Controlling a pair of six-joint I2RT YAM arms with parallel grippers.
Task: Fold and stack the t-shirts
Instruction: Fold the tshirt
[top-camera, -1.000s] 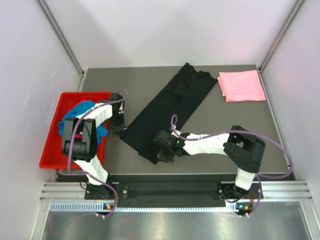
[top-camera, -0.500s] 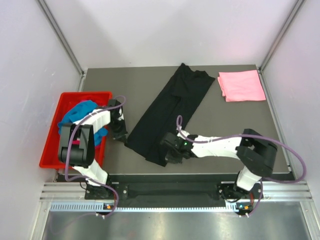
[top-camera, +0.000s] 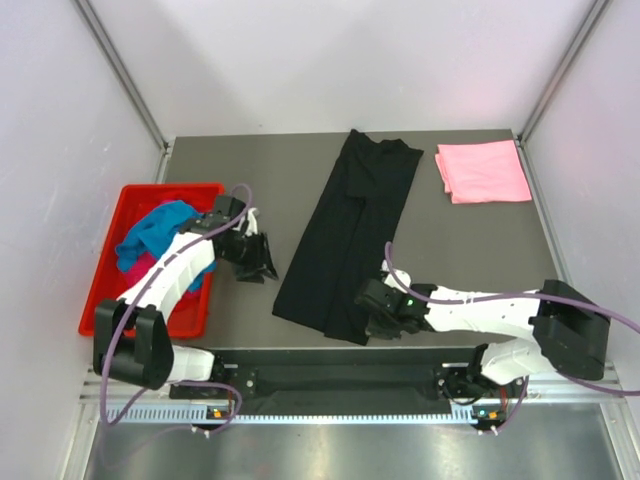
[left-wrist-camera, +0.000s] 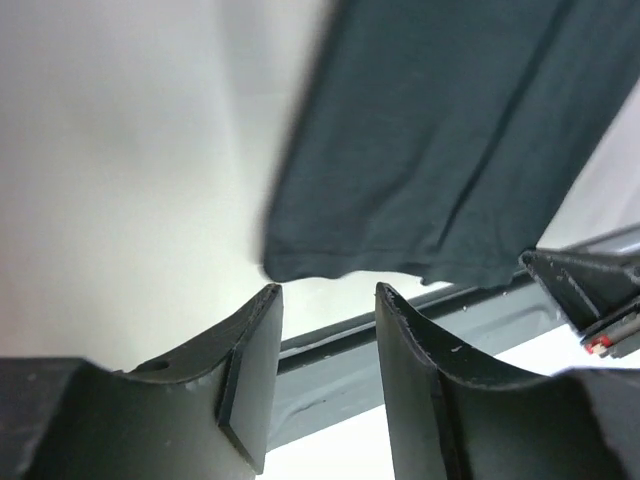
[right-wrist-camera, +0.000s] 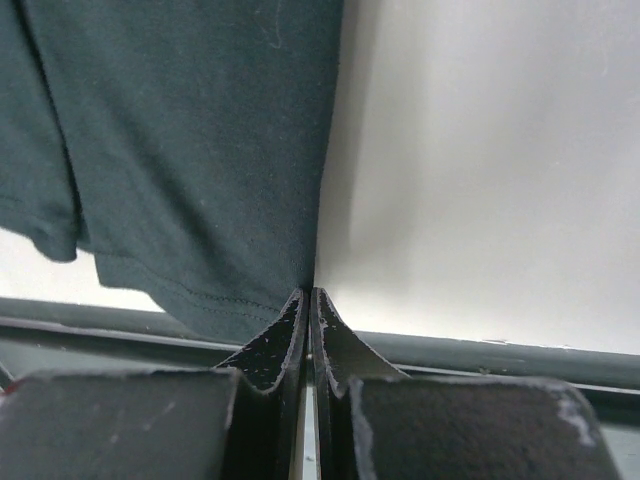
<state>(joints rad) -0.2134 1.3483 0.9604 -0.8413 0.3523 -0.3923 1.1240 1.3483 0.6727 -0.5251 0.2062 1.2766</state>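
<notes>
One black t-shirt — lengthwise fold, seemingly — label unreadable

Left arm holds jaws apart; right arm reaches left, jaws together.

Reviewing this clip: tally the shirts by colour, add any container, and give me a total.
black t-shirt: 1
light pink t-shirt: 1
turquoise t-shirt: 1
magenta t-shirt: 1 (mostly hidden in the tray)
red tray: 1
Total: 5
</notes>
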